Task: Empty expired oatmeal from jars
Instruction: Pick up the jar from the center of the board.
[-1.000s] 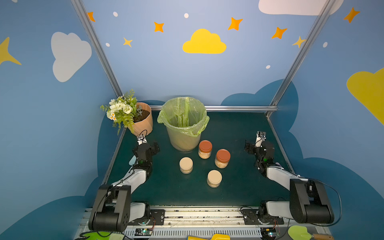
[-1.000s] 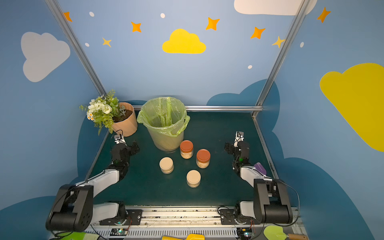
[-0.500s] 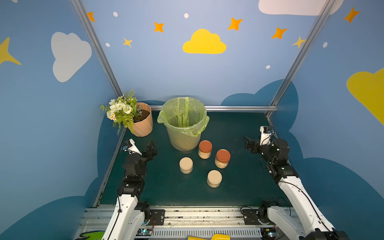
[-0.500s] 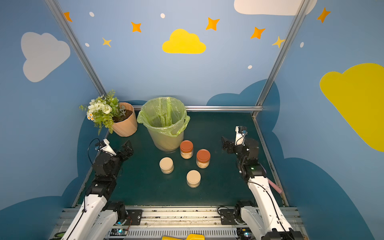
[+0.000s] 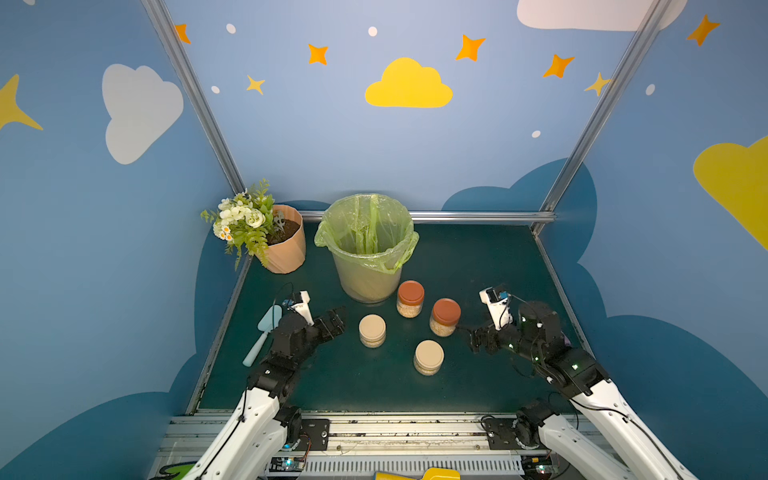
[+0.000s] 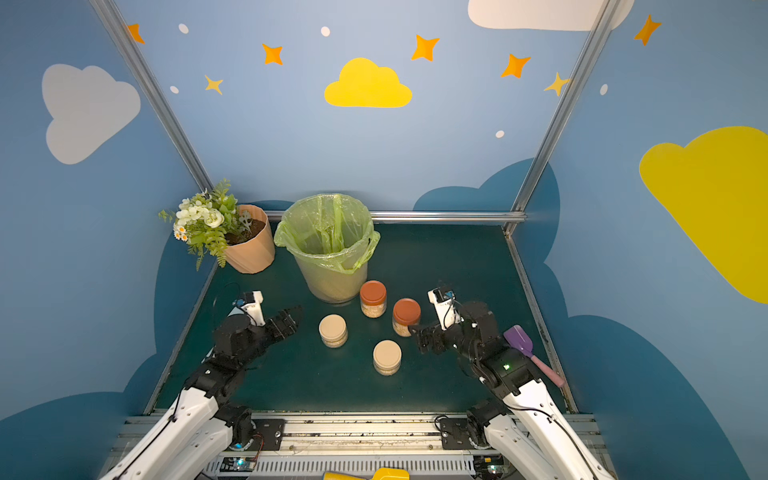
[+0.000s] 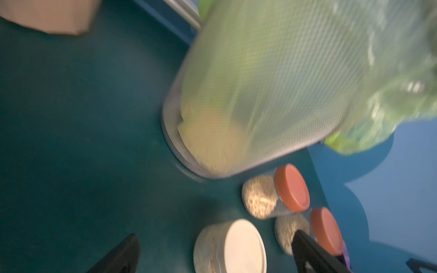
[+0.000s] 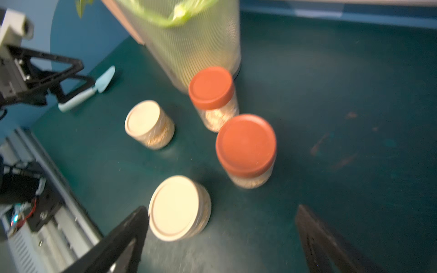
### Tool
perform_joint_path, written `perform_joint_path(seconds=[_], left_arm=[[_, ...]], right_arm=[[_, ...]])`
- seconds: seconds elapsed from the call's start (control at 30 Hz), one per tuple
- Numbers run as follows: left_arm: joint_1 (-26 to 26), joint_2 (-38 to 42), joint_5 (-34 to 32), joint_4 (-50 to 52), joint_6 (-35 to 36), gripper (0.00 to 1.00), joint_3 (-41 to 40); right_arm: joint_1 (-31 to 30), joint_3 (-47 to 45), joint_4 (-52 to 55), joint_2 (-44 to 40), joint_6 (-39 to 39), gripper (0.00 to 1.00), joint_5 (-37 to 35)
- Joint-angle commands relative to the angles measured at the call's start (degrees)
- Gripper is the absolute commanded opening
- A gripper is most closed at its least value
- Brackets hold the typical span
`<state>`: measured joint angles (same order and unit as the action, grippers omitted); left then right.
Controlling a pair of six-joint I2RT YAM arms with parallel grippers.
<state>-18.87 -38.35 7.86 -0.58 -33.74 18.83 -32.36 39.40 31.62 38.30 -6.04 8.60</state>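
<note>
Four squat glass jars stand upright with their lids on, on the dark green table. They sit in the lower middle of both top views, just below a mesh wastebasket lined with a green bag. The upper rust-lidded jar stands just beside the wastebasket's base, and the lower rust-lidded jar is close to its lower right. The left beige-lidded jar sits to their left, and the lower beige-lidded jar is lowest in the frame. Pale tan oatmeal shows through the glass under the lids.

The left hand hovers just left of the left beige-lidded jar, its fingers apart and holding nothing. In the blurred left wrist view, that jar's lid shows between the two dark fingertips at the bottom edge.

The right hand hangs just right of the lower rust-lidded jar, its fingers also spread wide and empty. The right wrist view shows all four jars ahead of it. There the lower beige-lidded jar is close by one fingertip, and the nearer rust lid is clear of both.

A peach-coloured flower pot with white blooms and fern stands at the table's upper left corner, near the wastebasket. A pale blue trowel lies along the table's left edge beside the left arm. In a top view, a purple scoop with a pink handle lies by the right edge, partly behind the right arm.
</note>
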Motion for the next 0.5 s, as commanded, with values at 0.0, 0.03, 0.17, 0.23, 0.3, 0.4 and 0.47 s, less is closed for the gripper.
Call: perform_joint_path(seconds=[0.0,0.03,0.17,0.23,0.3,0.4,0.47], left_arm=[[-5.2,-1.5,-3.3,-4.1,0.5,1.00,-0.8],[-6.8,-2.1,-4.1,-5.1,0.7,1.00,-1.2],[-10.8,-3.9,-5.5,-7.0,1.2,1.00,-2.2],[-12.0,-4.5,-5.7,-8.6,1.0,1.00,-3.2],[-13.1,-4.8,-6.2,-9.7,0.7,1.00,-4.2],[-14.1,-4.6,-6.7,-9.8,0.5,1.00,-5.0],[-14.5,-4.1,-7.2,-9.3,0.7,1.00,-5.4]], right_arm=[[-6.2,-0.6,7.5,-0.1,-0.2,0.97,-6.8],[-8.3,-2.1,7.6,0.5,-0.2,0.97,-8.0],[-16.3,-2.5,7.2,4.6,-0.2,0.97,-12.4],[-20.3,-1.9,7.2,8.3,-35.8,0.97,-14.9],[-22.9,-1.2,7.1,13.0,-35.8,0.97,-16.2],[-26.4,1.6,5.5,19.3,-35.4,0.97,-18.5],[-27.7,2.8,3.9,22.2,-35.1,0.97,-19.5]])
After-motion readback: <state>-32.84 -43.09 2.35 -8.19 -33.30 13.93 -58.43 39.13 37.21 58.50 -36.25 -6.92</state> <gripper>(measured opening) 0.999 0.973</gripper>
